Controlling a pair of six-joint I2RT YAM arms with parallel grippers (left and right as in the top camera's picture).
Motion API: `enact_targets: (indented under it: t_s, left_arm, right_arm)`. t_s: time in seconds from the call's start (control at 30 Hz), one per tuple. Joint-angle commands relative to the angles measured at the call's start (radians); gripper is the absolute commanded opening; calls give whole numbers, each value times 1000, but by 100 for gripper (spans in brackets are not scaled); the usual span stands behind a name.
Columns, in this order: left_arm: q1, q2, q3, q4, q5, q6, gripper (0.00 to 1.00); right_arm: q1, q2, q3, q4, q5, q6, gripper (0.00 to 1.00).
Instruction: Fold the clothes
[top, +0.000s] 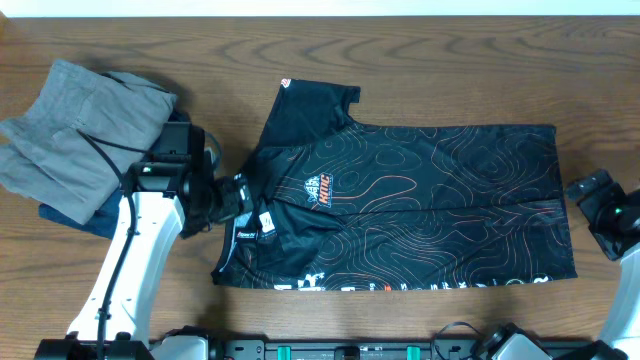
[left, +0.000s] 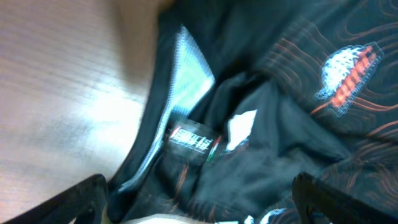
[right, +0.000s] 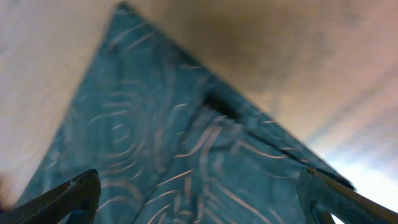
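The black jersey (top: 420, 200) with thin orange contour lines lies spread flat on the wooden table, collar to the left and hem to the right. Its orange-white chest logo (top: 322, 185) faces up. My left gripper (top: 240, 205) is open at the collar. The left wrist view shows the neck label (left: 193, 138), the logo (left: 348, 71) and jersey fabric between the spread fingers (left: 202, 205). My right gripper (top: 588, 195) is open at the hem's right edge. In the right wrist view the spread fingers (right: 202, 202) hover over the jersey (right: 155, 149), which looks teal there.
A plain grey folded garment (top: 80, 130) lies at the far left on top of a navy one (top: 75, 215), close behind my left arm. One sleeve (top: 310, 100) sticks out toward the table's far edge. Bare wood (top: 470, 70) surrounds the jersey.
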Motion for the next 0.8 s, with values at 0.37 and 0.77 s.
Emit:
enact_targets:
  t_s: [0.37, 0.77]
  left_arm:
    - [-63, 266, 177, 480, 124, 106, 98]
    - [-63, 684, 429, 841, 120, 106, 99]
  right_arm:
    - [138, -2, 16, -107, -131, -139, 99]
    - [144, -2, 15, -139, -130, -157, 99]
